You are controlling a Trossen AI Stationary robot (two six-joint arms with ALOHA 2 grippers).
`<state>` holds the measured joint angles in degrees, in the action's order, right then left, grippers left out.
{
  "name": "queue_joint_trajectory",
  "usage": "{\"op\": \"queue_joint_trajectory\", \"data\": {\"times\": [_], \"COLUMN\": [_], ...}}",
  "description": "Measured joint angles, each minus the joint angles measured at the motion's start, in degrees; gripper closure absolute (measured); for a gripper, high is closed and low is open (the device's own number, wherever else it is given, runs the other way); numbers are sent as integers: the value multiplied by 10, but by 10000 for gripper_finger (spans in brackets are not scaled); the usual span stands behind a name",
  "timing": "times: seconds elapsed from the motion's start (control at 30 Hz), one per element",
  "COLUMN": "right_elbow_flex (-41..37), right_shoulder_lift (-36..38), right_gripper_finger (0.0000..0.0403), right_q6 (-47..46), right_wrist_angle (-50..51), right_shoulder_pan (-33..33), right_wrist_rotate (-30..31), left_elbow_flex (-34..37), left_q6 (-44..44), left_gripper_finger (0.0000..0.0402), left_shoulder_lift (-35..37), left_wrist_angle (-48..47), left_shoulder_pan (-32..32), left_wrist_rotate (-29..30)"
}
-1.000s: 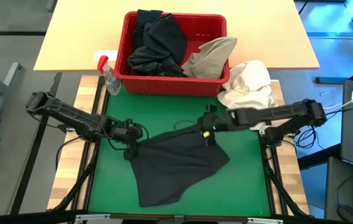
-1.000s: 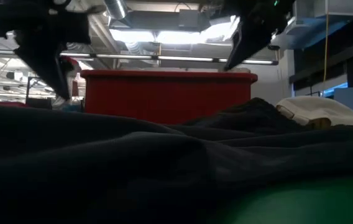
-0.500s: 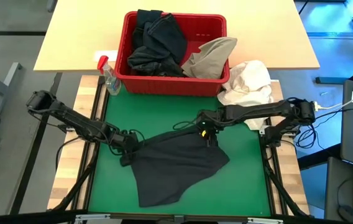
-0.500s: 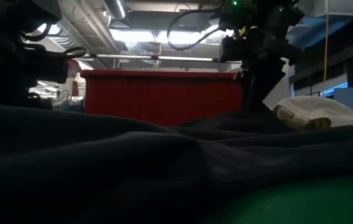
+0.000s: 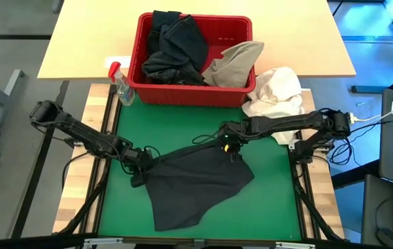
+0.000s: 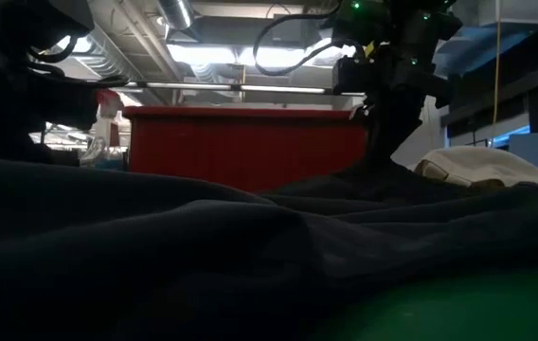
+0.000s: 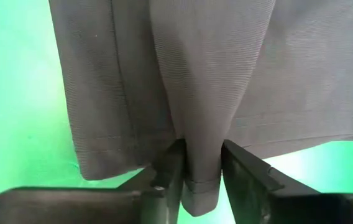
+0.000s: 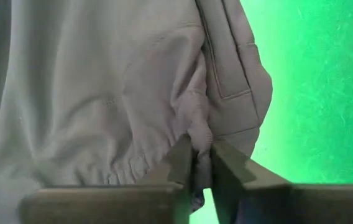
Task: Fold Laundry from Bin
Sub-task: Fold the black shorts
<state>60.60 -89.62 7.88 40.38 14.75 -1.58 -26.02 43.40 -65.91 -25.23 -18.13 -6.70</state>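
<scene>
Since a second ago we have brought both grippers down from above the dark garment (image 5: 196,187) onto its far edge and closed them: the left gripper (image 5: 139,173) now pinches a fold of hem between its fingers (image 7: 171,175), and the right gripper (image 5: 232,149) is clamped on a bunched bit of cloth at the opposite corner, as both wrist views show. That garment lies nearly flat on the green mat (image 5: 183,128), spreading from between our two grippers toward the near edge of the table. By our reckoning we are partway through folding this first piece: it is out of the bin (image 5: 193,93) and gripped at two points, and has already been folded in half, and the next step is probably to lift or pull it taut and fold it again. Beyond the grippers, on the far side, the bin holds more dark garments (image 5: 176,48) and a khaki one (image 5: 234,62) draped over its rim, so most of the laundry remains to be done. Just beside the right arm lies a white cloth (image 5: 276,93), and a spray bottle (image 5: 121,86) stands by the bin's corner beyond the left gripper.
</scene>
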Motion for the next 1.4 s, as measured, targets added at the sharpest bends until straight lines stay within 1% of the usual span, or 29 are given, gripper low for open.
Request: {"op": "queue_joint_trajectory", "data": {"times": [0.03, 0.1, 0.2, 0.23, 0.4, 0.5, 0.6, 0.77, 0.83, 0.9, 0.93, 1.03, 1.17, 1.3, 1.4], "right_elbow_flex": [0, 0, 0, 0, 0, 0, 0, -4, -4, -13, -22, -53, -86, -88, -88], "right_shoulder_lift": [0, 0, 7, 14, 57, 69, 70, 70, 70, 69, 69, 68, 64, 57, 50], "right_gripper_finger": [383, 392, 383, 381, 394, 390, 385, 395, 394, 388, 385, 380, 379, 377, 363], "right_q6": [3, 13, 16, 17, 31, 32, 32, 31, 31, 31, 32, 28, 3, -15, -16], "right_wrist_angle": [0, 0, 1, 0, -17, -31, -50, -88, -96, -126, -144, -192, -256, -282, -286], "right_shoulder_pan": [-1, -1, -1, -1, -1, -1, -1, -1, -1, 0, 5, 24, 44, 57, 60], "right_wrist_rotate": [0, 1, 24, 32, 56, 93, 125, 152, 188, 226, 233, 230, 230, 230, 230], "left_elbow_flex": [0, 0, 0, 0, -6, -26, -46, -66, -65, -61, -57, -43, -34, -34, -34], "left_q6": [0, -2, 0, 3, 16, 15, 16, 50, 73, 93, 106, 135, 147, 145, 127], "left_gripper_finger": [322, 346, 385, 393, 394, 398, 398, 397, 397, 397, 397, 397, 397, 396, 374], "left_shoulder_lift": [0, 0, 0, 0, 0, 0, 1, 1, 1, 1, 1, 1, 0, 0, 0], "left_wrist_angle": [0, 0, -7, -12, -30, -56, -105, -189, -217, -238, -247, -260, -262, -264, -264], "left_shoulder_pan": [0, 0, 0, -1, -1, -1, -5, -22, -30, -36, -39, -46, -47, -47, -47], "left_wrist_rotate": [0, 0, -11, -18, -33, -23, 15, 110, 143, 165, 179, 223, 260, 286, 285]}}
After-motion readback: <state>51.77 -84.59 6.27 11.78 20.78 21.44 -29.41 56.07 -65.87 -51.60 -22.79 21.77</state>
